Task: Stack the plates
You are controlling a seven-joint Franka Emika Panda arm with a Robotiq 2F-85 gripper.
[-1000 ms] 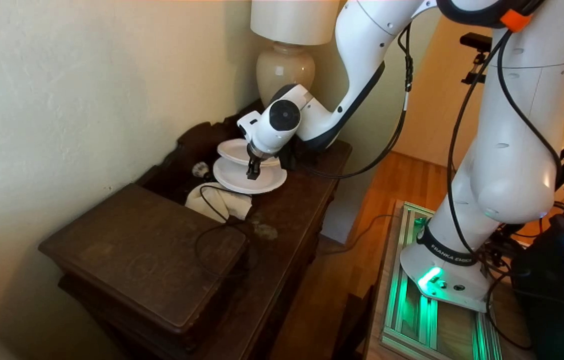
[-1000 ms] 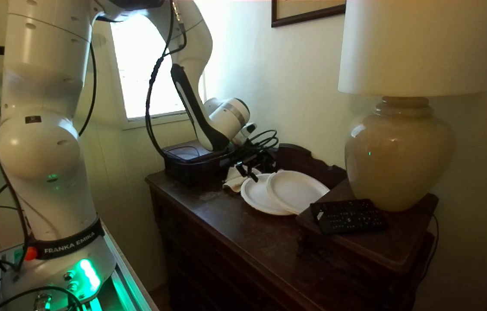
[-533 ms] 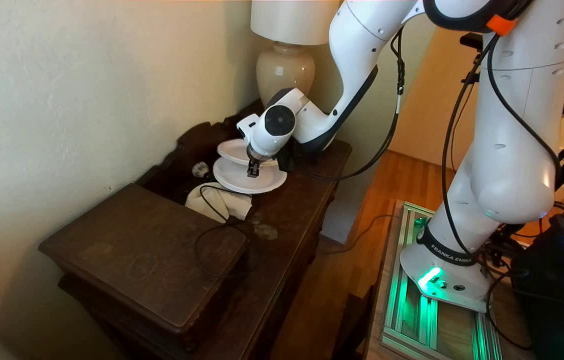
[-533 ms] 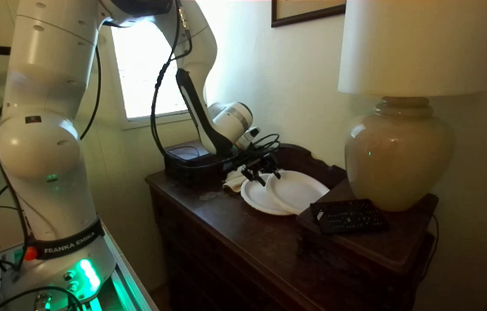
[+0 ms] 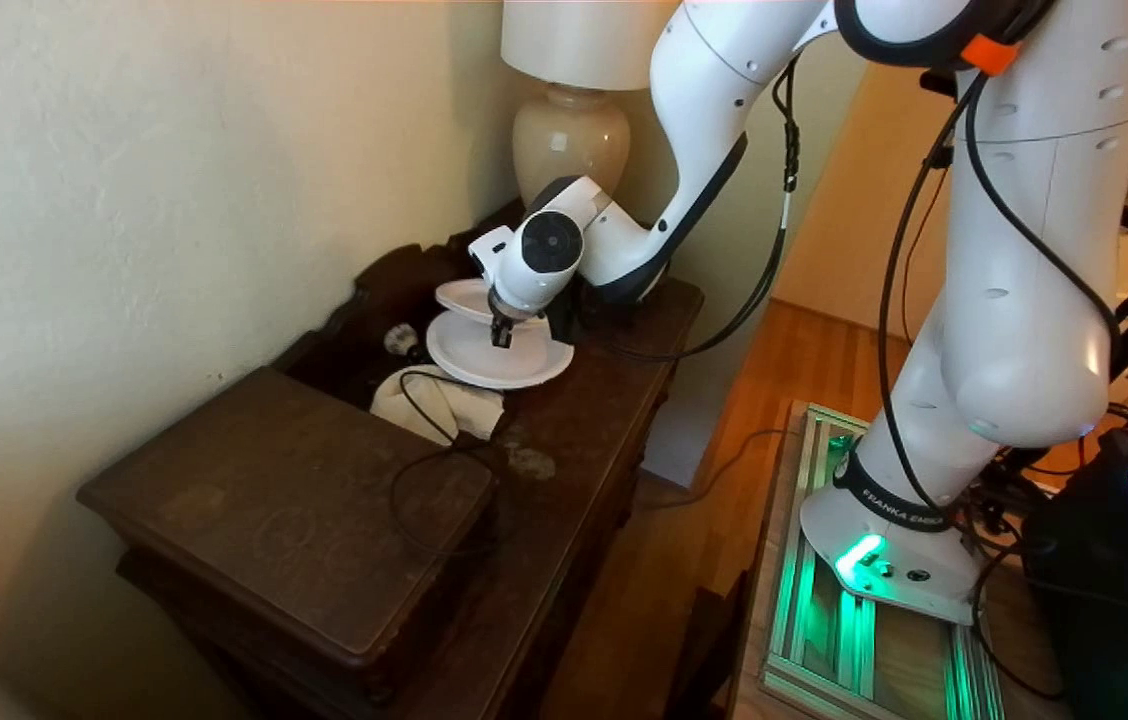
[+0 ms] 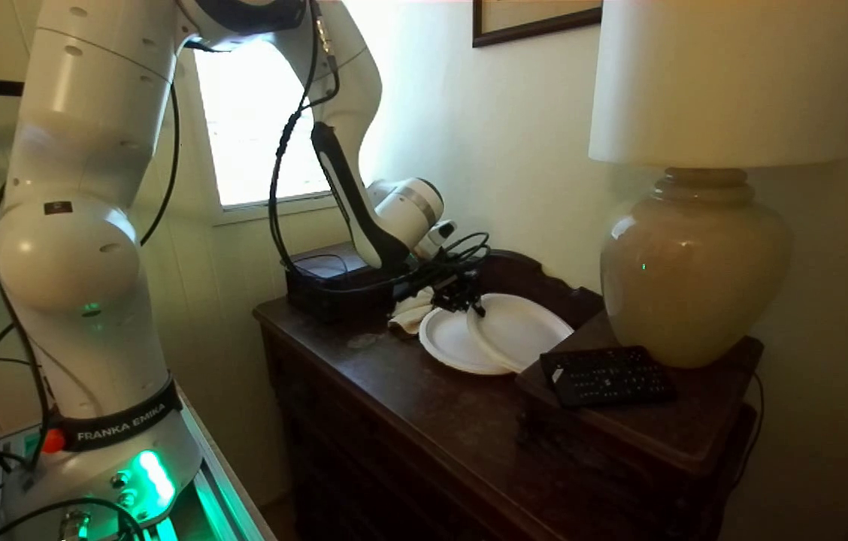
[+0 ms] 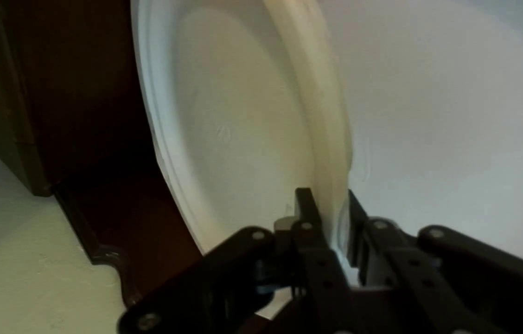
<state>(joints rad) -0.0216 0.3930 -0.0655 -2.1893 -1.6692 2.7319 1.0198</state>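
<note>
My claw [image 7: 330,199] pinches the upper plate [image 7: 243,125] by its rim. I see that plate partly over the lower plate [image 6: 445,342], which lies on the bench [image 6: 409,383] beside the cloth [image 5: 469,408].

In an exterior view, the camera looks steeply down over the dark wooden surface [image 5: 564,425], facing the table lamp [image 5: 570,130] at the far end, the robot arm [image 5: 1014,240] on the right. In an exterior view facing the window [image 6: 243,128], the camera stands close to that lamp and looks gently downward along the surface, the arm on the left. Both share lamp, arm and white plates [image 6: 522,327]. The wrist view looks from very near onto the plates, past fingers [image 7: 307,208] entering from below, the wall [image 7: 25,273] at lower left.
</note>
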